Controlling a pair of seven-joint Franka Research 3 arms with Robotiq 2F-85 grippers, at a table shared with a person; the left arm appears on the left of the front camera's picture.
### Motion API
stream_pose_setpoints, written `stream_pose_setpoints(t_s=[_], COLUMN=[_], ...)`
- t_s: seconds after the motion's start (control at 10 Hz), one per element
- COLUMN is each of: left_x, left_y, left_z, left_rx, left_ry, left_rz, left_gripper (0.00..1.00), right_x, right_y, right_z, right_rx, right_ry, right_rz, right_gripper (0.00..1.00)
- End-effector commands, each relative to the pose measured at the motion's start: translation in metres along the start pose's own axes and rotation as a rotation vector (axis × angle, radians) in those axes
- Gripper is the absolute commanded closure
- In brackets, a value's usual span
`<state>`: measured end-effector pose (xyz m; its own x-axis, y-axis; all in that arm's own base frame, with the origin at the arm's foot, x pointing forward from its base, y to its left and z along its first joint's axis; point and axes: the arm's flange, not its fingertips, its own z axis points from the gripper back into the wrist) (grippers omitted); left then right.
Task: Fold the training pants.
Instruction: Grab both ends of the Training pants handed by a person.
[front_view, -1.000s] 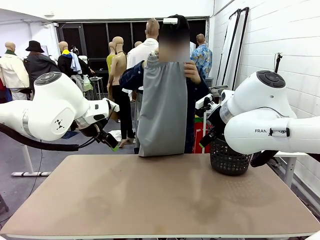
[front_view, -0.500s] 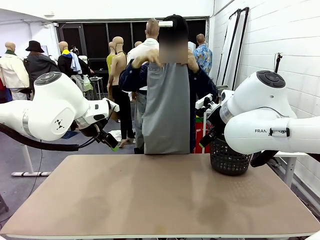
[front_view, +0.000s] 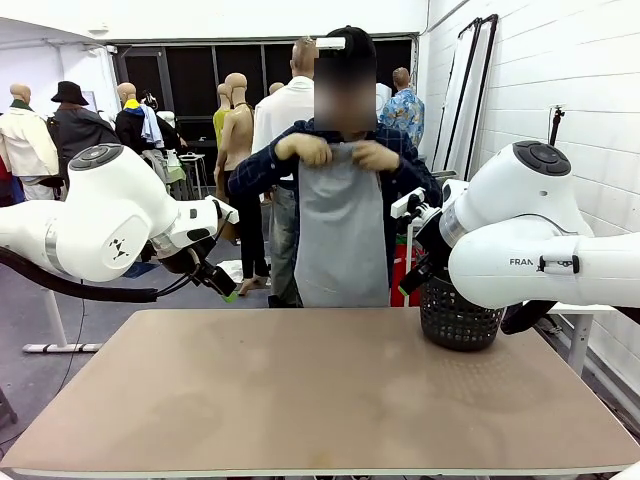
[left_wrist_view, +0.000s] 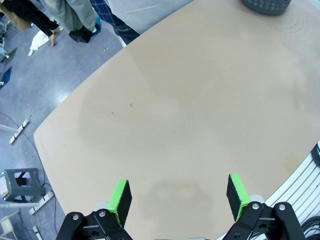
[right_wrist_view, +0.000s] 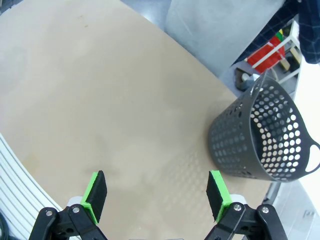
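I see a person (front_view: 408, 176) hold up the training pants (front_view: 342, 240) far off; my left gripper (left_wrist_view: 178, 192) and right gripper (right_wrist_view: 156, 192) gape open.

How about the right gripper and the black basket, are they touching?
Apart. The right wrist view shows bare table between the open right gripper and the black basket.

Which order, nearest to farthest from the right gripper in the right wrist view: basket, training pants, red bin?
From the right gripper:
1. basket, on the table, right side.
2. training pants, hanging past the far edge.
3. red bin, beyond them, top right.
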<state>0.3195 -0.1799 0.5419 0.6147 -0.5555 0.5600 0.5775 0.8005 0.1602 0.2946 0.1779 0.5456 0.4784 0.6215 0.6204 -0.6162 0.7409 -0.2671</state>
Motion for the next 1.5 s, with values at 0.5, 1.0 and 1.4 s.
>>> stream_pose_setpoints(t_s=[0.5, 1.0, 1.4], left_x=[-0.0006, -0.0006, -0.0006], left_y=[-0.0003, -0.0003, -0.0003], left_z=[-0.0003, -0.0003, -0.0003], left_rx=[-0.003, -0.003, -0.003], left_ry=[0.003, 0.003, 0.003], left_rz=[-0.011, -0.011, -0.011], left_gripper=[0.0, 0.0, 0.0], right_x=[0.0, 0.0, 0.0], right_y=[0.0, 0.0, 0.0], right_z=[-0.0003, -0.0003, -0.0003], right_rx=[-0.002, -0.002, -0.002], right_ry=[0.001, 0.001, 0.001], right_rz=[0.003, 0.003, 0.003], right_gripper=[0.0, 0.0, 0.0])
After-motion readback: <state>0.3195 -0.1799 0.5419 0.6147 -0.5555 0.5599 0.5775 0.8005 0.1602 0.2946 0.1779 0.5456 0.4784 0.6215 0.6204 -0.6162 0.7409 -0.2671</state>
